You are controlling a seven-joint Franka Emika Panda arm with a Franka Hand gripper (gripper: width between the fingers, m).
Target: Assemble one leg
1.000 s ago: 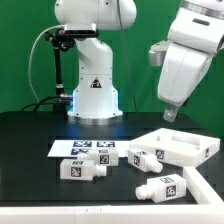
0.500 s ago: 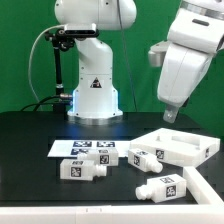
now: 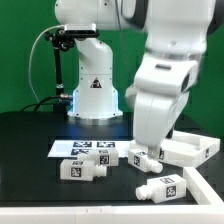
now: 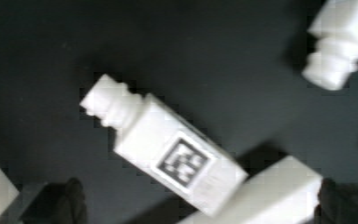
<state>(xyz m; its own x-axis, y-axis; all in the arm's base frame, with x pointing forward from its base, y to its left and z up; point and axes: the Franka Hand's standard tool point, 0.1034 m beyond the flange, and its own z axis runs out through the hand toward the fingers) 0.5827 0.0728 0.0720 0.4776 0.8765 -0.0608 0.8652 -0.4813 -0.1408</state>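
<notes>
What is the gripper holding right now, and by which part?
Nothing is held: the gripper is open above the leg, which lies on the table.

The arm [image 3: 160,80] bends low over the leg [image 4: 172,150], its tool [image 4: 202,203] poised just above that leg, both fingers [image 4: 51,203] spread wide apart.

A plain green backdrop [image 3: 22,45] stands behind the matte black desk [image 3: 28,130], evenly lit, without hard shadows.
</notes>
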